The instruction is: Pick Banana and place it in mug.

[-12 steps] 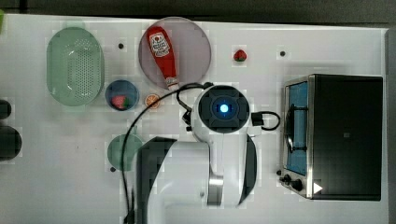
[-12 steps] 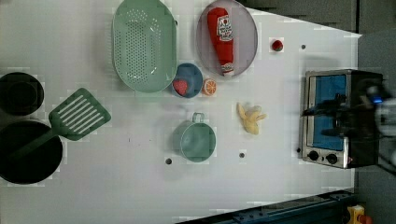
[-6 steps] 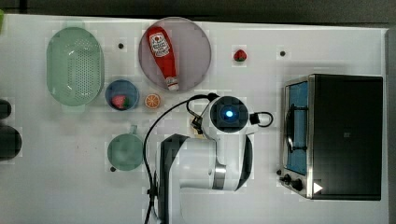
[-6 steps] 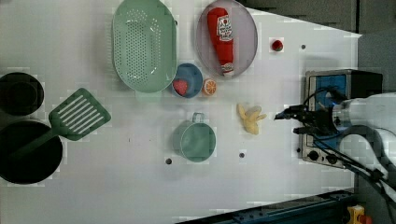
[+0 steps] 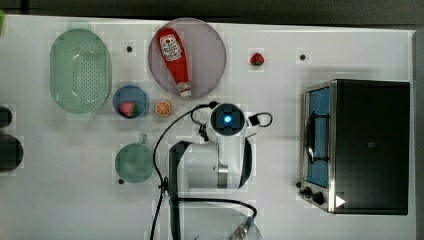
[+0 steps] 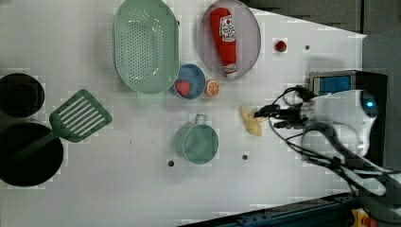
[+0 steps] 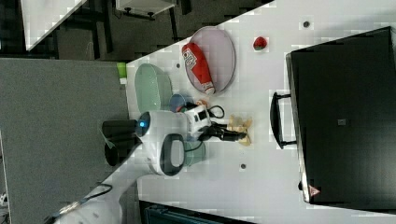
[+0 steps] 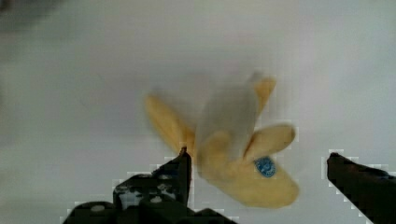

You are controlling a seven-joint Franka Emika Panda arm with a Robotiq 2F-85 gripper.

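Observation:
The banana (image 8: 238,154) is a peeled yellow toy with a blue sticker, lying on the white table (image 6: 118,189). In the left view the banana (image 6: 250,121) lies to the right of the teal-green mug (image 6: 197,142), which stands upright with its handle pointing away. My gripper (image 8: 259,156) is open, one dark finger on each side of the banana and not touching it. The left view has the gripper (image 6: 265,113) just over the fruit's right edge. From the right view the gripper (image 7: 233,135) hovers at the banana (image 7: 240,126). The top view has the mug (image 5: 134,161) left of the arm.
A ketchup bottle (image 5: 173,52) lies on a pink plate (image 5: 210,55). A pale-green colander (image 5: 80,70), a blue bowl (image 5: 130,101) with a strawberry, an orange slice (image 5: 163,108) and a loose strawberry (image 5: 257,59) are nearby. A toaster oven (image 5: 360,145) stands at the top view's right. A green spatula (image 6: 78,116) lies at the left view's left.
In the left view the arm has come almost straight down to the banana from high above it. The gripper stays open.

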